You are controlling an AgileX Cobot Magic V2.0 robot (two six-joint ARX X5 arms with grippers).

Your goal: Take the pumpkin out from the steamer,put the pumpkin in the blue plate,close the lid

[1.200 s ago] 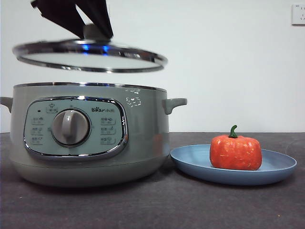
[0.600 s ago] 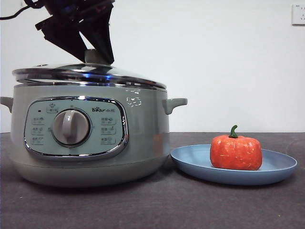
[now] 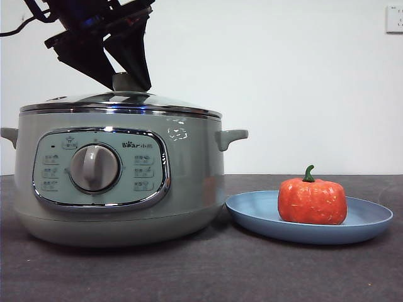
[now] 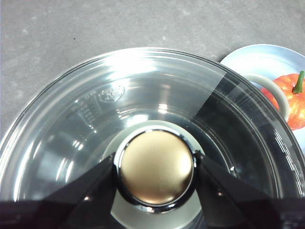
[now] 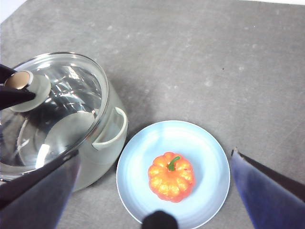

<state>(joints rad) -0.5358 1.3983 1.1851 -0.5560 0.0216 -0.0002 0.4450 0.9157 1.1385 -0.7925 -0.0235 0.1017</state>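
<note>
The sage-green steamer (image 3: 119,182) stands at the left with the glass lid (image 3: 119,102) resting on its rim. My left gripper (image 3: 128,78) is shut on the lid's knob (image 4: 156,164), its jaws on either side of it. The orange pumpkin (image 3: 312,201) sits upright on the blue plate (image 3: 371,220) to the right of the steamer. It also shows in the right wrist view (image 5: 170,176) on the plate (image 5: 205,157). My right gripper (image 5: 155,191) is open, high above the plate, and holds nothing.
The steamer's side handle (image 3: 232,137) sticks out toward the plate. A wall socket (image 3: 394,17) is at the top right. Grey tabletop (image 5: 214,62) lies bare behind the plate.
My left gripper has lowered the lid from above the steamer onto its rim. The pumpkin and plate have not moved.
</note>
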